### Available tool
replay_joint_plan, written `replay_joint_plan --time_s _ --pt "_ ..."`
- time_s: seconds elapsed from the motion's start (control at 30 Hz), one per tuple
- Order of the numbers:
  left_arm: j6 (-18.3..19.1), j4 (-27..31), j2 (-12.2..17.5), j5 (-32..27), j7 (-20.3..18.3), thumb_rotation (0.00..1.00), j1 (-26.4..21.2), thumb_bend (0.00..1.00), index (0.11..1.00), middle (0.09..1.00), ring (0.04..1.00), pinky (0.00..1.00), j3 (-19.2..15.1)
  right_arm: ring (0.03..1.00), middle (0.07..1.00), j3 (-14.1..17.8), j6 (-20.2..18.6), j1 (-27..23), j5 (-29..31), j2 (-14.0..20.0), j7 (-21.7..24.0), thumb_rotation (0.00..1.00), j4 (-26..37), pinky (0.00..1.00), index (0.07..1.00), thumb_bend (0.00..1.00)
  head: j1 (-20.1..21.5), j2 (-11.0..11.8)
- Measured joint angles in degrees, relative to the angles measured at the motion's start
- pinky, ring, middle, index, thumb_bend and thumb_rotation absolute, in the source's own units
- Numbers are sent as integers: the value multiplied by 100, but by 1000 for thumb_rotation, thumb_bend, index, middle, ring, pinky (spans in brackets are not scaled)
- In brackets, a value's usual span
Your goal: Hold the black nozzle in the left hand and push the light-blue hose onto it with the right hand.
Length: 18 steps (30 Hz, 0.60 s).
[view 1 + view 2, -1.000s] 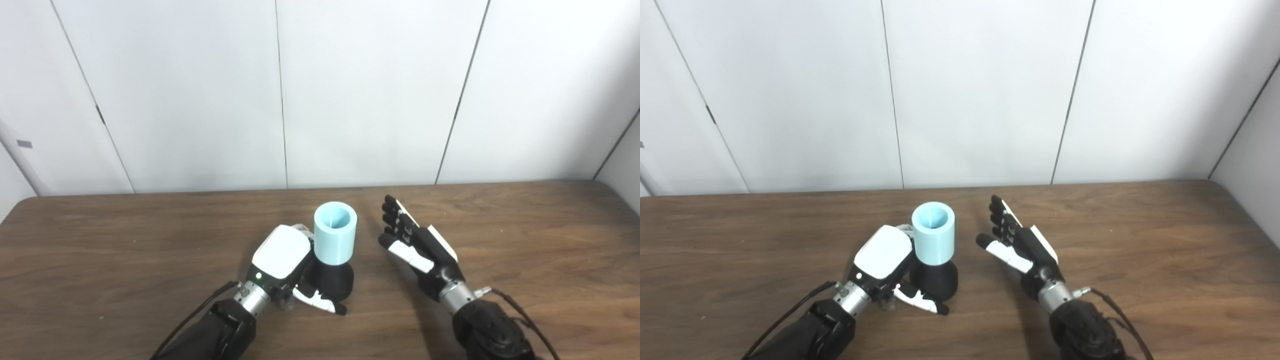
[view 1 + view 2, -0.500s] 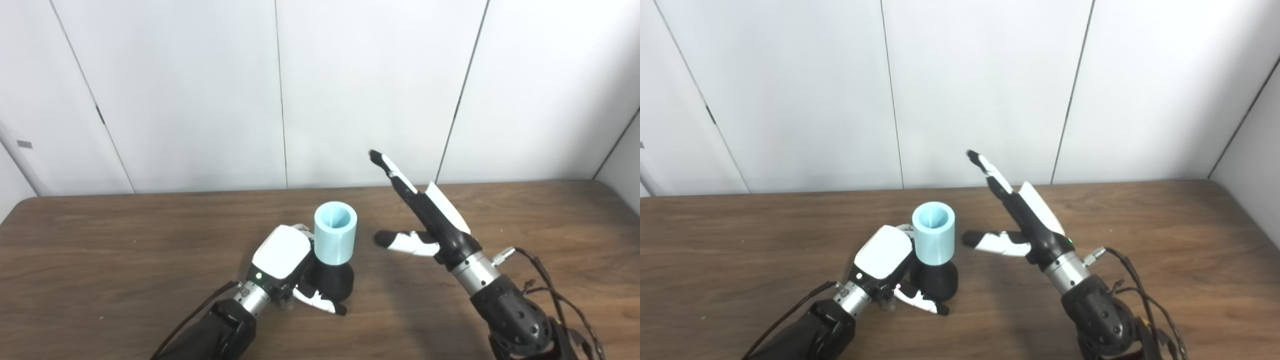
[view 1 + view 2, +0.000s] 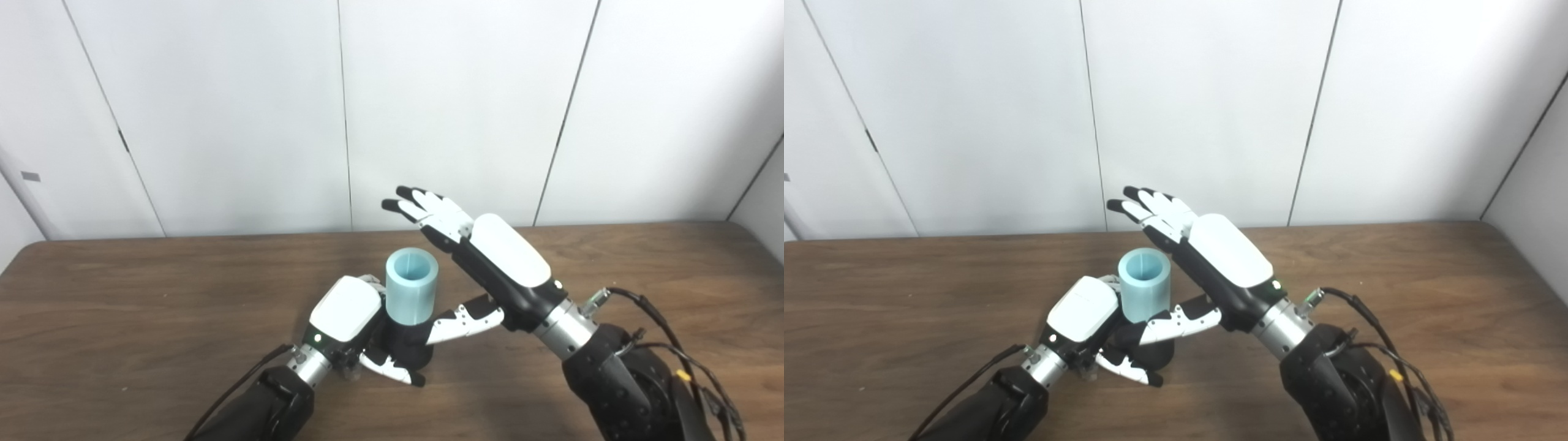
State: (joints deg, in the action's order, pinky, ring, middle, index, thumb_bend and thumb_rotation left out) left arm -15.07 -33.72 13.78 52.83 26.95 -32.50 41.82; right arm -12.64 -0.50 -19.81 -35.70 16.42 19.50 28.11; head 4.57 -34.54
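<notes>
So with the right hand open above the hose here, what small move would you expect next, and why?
Probably lower the right hand so its palm meets the open top of the light-blue hose and presses down. The hose stands upright on the black nozzle, which the left hand grips at table level, while the right hand is open, palm down, tilted above and just right of the rim, holding nothing.

White panelled wall behind a wooden table.
The dark brown table (image 3: 122,294) meets white wall panels (image 3: 453,110) with thin dark seams at its far edge.
</notes>
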Motion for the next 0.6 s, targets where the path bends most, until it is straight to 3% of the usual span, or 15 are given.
replay_joint_plan --time_s 0.13,0.3,0.6 --pt "-6 0 0 0 -2 0 0 500 508 415 465 682 0 1000 963 -145 75 -15 -575 64 107 837 2 1000 912 907 0 -9" --pt "-10 0 0 0 -6 0 0 500 507 404 461 677 -1 1000 975 -334 284 -4 -1332 173 110 803 -51 1000 931 918 -18 -9" --pt "-39 0 -1 -1 -12 0 0 501 503 423 469 680 -2 1000 991 -348 314 68 -1497 171 160 825 -244 1000 953 907 -44 17"
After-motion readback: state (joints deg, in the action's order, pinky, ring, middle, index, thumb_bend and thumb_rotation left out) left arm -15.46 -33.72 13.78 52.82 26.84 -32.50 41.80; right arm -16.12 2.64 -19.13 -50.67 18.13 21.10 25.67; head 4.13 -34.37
